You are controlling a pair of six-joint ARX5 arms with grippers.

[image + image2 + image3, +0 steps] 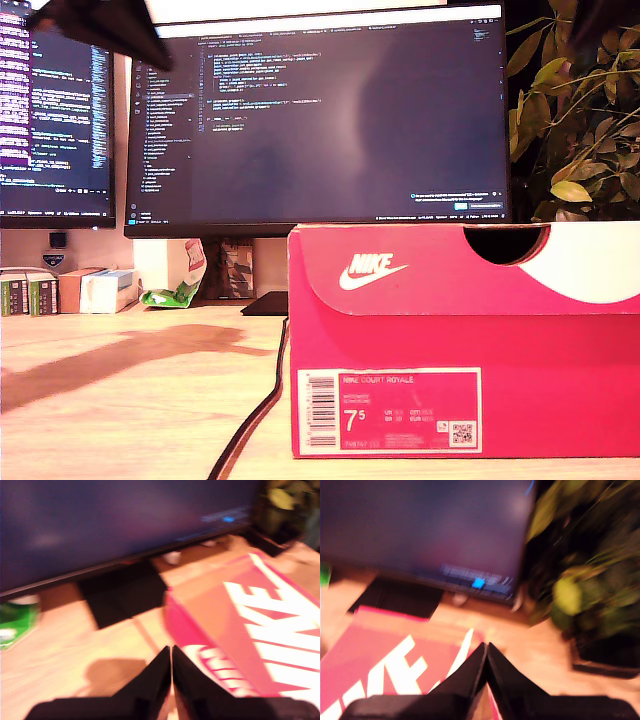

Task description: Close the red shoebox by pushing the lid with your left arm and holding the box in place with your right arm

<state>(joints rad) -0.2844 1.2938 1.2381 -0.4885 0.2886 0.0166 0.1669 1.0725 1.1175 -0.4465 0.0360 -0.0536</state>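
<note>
Both arms hang above the red shoebox with my first gripper and my second gripper pinched together, empty (lid looks flat already).

Both wrist views are motion-blurred — the red shoebox runs off the exterior view's right.

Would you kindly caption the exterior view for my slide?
Closed red shoebox on a wooden desk before a monitor, plant behind.
</note>
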